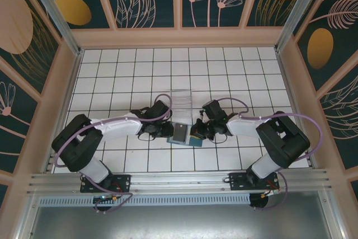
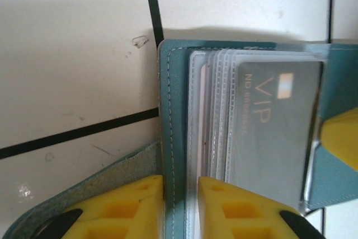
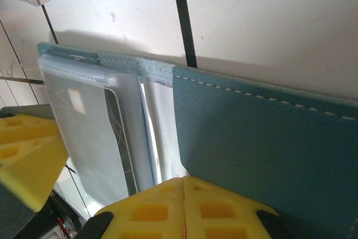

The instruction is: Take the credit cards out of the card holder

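Card holder (image 1: 182, 134), teal and soft-grained with pale stitching along its rim, lies open at the centre of the white tiled table (image 1: 112, 71), just below the clear plastic box (image 1: 182, 100), with one of my arms on each side. Inside it, frosted plastic sleeves (image 2: 208, 110) overlap like pages. The one I can make out among the credit cards (image 2: 277, 121) is dark grey and stiff-looking, lettered VIP in gold beside a small chip, and sits under the top sleeve. Any others are lost behind the film. At the bottom of the left wrist view, my left gripper (image 2: 180, 188) straddles the cover's stitched edge, its yellow pads narrowly apart with the teal strip between them; whether they press it I cannot tell. My right gripper (image 3: 183, 188), at the bottom of its own view, has its pads pressed together at the lower edge of the teal panel, and I cannot see whether any of that panel is nipped. As I judge it, the step in hand is steadying the holder so a card can be drawn. To do it well I would pin the limp cover with one gripper, then find the sleeve's open side. I would pinch the rigid card rather than the slippery film and pull slowly along the pocket, since clinging plastic could lift the whole holder.
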`<act>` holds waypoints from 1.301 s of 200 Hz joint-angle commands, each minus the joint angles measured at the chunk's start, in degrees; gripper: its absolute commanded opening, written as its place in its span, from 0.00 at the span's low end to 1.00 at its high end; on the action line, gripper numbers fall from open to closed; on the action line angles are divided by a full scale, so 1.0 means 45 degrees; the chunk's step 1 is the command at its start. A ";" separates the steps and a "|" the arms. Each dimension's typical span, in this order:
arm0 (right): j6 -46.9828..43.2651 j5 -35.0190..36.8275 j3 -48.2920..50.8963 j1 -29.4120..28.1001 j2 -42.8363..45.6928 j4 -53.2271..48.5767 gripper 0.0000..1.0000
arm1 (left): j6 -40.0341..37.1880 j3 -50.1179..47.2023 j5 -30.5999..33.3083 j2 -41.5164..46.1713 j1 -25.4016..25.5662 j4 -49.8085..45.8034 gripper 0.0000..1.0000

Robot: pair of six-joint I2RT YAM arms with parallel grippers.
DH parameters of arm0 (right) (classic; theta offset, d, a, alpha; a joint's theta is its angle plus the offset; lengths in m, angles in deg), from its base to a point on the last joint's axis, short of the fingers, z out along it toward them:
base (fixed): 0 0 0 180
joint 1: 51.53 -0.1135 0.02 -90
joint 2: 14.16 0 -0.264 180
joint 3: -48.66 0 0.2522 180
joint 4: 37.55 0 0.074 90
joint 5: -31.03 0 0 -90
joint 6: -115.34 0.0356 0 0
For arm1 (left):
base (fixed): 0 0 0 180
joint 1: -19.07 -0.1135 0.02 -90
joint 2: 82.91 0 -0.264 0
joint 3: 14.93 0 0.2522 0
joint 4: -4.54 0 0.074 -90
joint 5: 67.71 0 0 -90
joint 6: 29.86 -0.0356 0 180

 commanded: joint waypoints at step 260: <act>0.0522 -0.0604 0.0587 -0.0451 -0.0073 0.2532 0.23 | 0.0331 -0.1331 -0.1150 -0.0718 -0.0107 0.2110 0.14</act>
